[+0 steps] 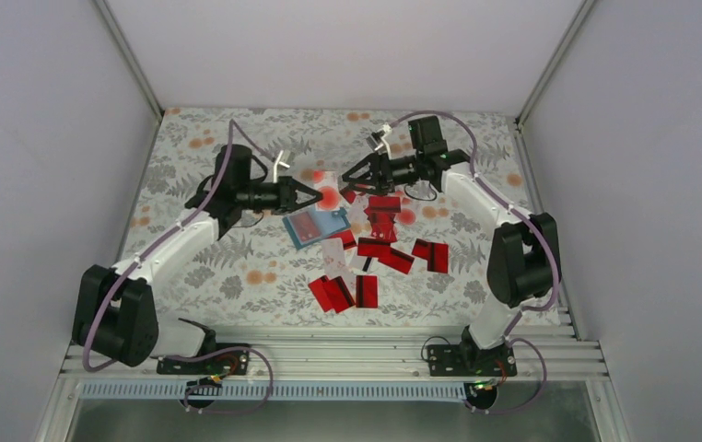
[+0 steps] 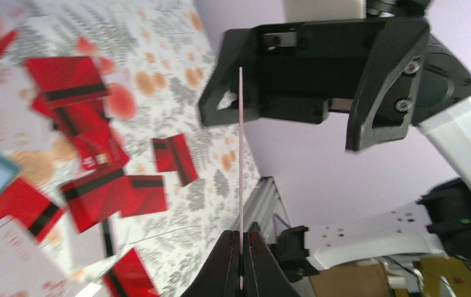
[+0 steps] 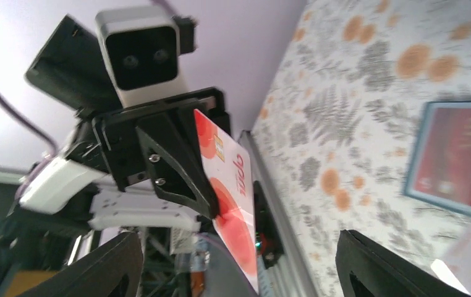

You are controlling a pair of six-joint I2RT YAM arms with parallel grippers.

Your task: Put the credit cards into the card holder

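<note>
My left gripper [image 1: 316, 195] is shut on a pale credit card with red circles [image 1: 328, 194], held above the table. In the left wrist view [image 2: 242, 234] the card [image 2: 240, 148] shows edge-on. My right gripper [image 1: 346, 176] is open and faces it, its jaws wide apart around the card's far end without touching it; the card [image 3: 230, 179] also shows in the right wrist view. The teal card holder [image 1: 318, 224] lies flat just below both grippers, with a red card showing in it [image 3: 462, 154]. Several red credit cards [image 1: 386, 230] lie scattered on the table.
The floral tablecloth [image 1: 218, 267] covers the table. More red cards [image 1: 343, 292] lie toward the near edge. White walls close in the left, right and back sides. A metal rail [image 1: 329, 354] runs along the front.
</note>
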